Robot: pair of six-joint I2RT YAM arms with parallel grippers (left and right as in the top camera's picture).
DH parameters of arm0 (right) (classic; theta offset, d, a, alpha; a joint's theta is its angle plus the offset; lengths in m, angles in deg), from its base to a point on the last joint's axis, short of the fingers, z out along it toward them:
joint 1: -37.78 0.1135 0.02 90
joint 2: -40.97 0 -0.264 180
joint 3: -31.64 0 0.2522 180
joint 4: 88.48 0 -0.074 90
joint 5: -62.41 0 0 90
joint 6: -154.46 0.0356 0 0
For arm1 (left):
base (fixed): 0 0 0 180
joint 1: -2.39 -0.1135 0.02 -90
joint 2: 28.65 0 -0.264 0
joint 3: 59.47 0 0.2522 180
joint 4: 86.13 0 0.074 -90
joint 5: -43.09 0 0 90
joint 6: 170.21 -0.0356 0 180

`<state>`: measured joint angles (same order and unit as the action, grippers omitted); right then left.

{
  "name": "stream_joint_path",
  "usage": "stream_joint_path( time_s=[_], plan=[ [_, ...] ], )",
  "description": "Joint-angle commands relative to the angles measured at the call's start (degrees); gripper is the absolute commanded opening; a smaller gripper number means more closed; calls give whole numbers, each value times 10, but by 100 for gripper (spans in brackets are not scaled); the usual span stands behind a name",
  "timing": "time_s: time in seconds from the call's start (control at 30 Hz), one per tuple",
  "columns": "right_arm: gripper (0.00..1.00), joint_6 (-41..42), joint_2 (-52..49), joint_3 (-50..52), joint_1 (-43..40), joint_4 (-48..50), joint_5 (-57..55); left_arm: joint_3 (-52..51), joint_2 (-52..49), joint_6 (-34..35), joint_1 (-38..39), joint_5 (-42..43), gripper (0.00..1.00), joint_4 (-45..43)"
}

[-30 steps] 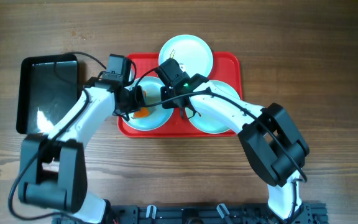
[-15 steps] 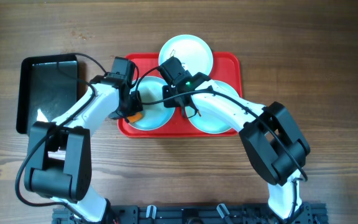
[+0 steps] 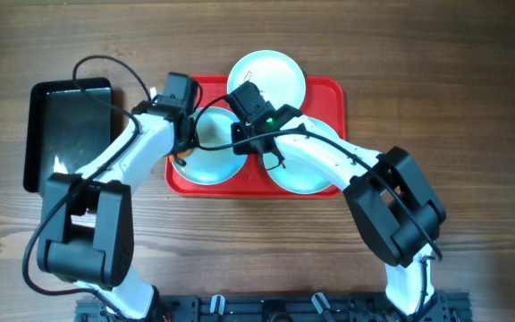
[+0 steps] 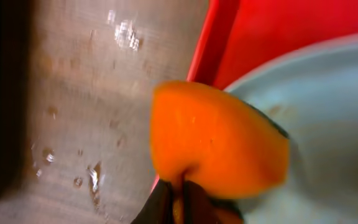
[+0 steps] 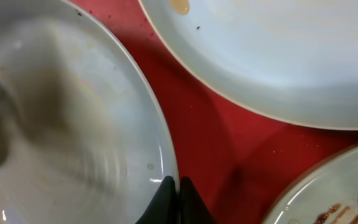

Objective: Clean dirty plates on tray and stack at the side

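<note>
Now the left tool [image 4: 179, 200], pinched on an orange sponge [image 4: 219, 140], sits at the left rim of the front-left plate [image 3: 217, 165] on the red tray [image 3: 329, 94], the plate's face lying to its right, and the right tool [image 5: 174, 194] is closed on the opposite rim.

Centre frame, the tray [image 3: 331, 96] holds three plates [image 3: 275, 72]: one overhanging its upper rim, two side by side below. A smaller tray [image 3: 61, 116] lies left.
</note>
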<state>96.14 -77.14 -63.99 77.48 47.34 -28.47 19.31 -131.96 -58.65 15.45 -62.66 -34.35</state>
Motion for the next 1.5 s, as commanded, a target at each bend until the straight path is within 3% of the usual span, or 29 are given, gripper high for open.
stream_joint_path(
  time_s=[0.0, 0.07, 0.2, 0.67, 0.77, 1.13, 1.47],
  plan=[
    [4, 0, -10, -1, -7, -3, -23, 20, 37, 14, -5, 90, 4, -37],
    [4, 0, -10, -1, -7, -3, -22, 20, 38, 14, -5, 166, 4, -59],
    [4, 0, -10, -1, -7, -2, -20, 20, 30, 14, -5, 238, 4, -72],
    [4, 3, -10, -1, -7, -2, -16, 13, -50, 29, 10, 246, 4, -78],
    [4, 3, -10, -1, -7, -3, -16, 13, -68, 29, 10, 218, 4, -80],
    [4, 3, -10, -1, -7, -3, -16, 13, -74, 29, 10, -28, 4, -12],
    [4, 3, -10, -1, -7, -3, -16, 26, -16, 29, 11, -60, 4, 17]
  ],
)
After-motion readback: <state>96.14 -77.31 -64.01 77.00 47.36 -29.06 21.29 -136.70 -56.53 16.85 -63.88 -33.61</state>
